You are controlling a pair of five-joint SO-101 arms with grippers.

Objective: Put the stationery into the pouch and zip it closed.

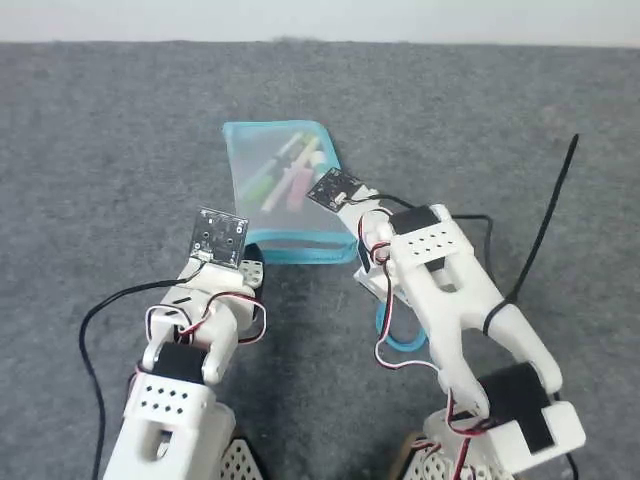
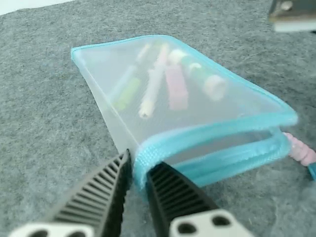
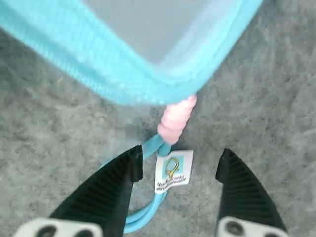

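So the pouch [image 2: 148, 84] stays still, the left gripper [image 2: 138, 165] pinches its corner. The right gripper [image 3: 181, 154], jaws spread, faces the pink pull [image 3: 177, 116].

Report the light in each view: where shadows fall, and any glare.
High view: soft, even light; no glare on the pouch. Left wrist view: a dim shadow under the pouch's zip edge, which the left gripper pinches. Right wrist view: a darker shadow on the grey felt under the pouch's corner, by the pink pull, ahead of the open right gripper.
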